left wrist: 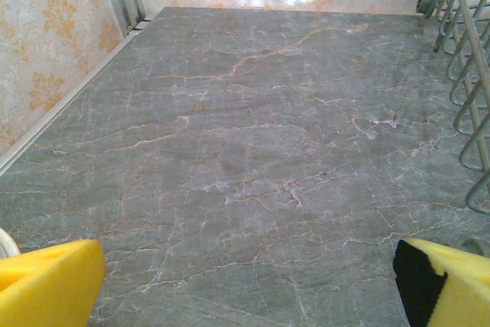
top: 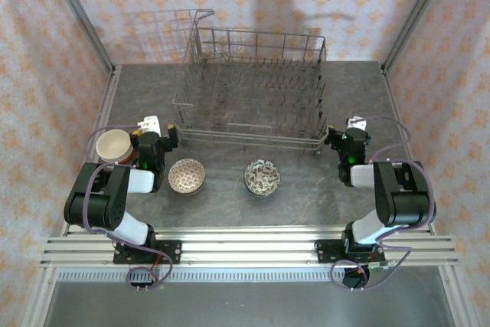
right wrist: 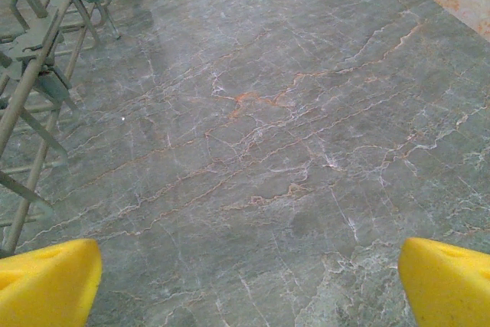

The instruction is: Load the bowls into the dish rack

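cream bowl [top: 113, 145] sits just left of the left arm [top: 107, 193], whose jaws stand wide and empty, brown bowl [top: 187, 176] at its lower right; right arm [top: 394, 197], jaws equally wide and empty, is farther, dish rack [top: 253, 112] upper centre.

The dish rack [right wrist: 40, 57] runs off past the left edge of the right wrist view

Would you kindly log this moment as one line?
left end effector: open, empty | right end effector: open, empty | cream bowl, brown bowl, grey bowl: on table | rack: empty
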You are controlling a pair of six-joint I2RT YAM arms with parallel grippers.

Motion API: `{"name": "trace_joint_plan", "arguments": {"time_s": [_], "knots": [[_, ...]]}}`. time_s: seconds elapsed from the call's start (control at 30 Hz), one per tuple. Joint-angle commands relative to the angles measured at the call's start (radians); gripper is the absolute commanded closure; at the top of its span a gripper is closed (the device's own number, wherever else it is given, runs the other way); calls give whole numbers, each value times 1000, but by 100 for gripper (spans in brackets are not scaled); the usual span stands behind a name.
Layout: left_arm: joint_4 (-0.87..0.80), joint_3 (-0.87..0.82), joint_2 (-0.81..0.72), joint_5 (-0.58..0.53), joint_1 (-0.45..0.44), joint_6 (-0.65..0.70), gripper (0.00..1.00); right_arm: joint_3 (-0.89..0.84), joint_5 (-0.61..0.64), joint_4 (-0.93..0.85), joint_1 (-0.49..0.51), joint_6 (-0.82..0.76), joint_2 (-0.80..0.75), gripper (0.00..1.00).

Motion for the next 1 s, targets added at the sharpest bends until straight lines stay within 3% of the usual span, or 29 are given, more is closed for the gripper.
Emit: {"name": "trace_joint_plan", "arguments": {"time_s": [0.0,0.2,0.37,0.5,0.8,0.9,0.97], "knots": [[-2,19,5,-5,7,-1,1,16,5,13,7,4,-3,1],[1,16,3,2,7,0,1,13,16,14,8,11,-13,1],[-57,3,-100,4,7,0,1,71,67,-211,8,27,-180,1],[-148,-6,-233,-19,4,-2,1,83,27,-342,9,48,-331,1],[-714,144,-658,-25,3,-67,1,253,-41,-920,9,125,-635,4],[-993,248,-764,27,2,-169,1,308,-104,-1064,11,164,-709,5],[-1167,322,-797,125,-5,-220,1,353,-174,-1156,11,188,-724,6]]}}
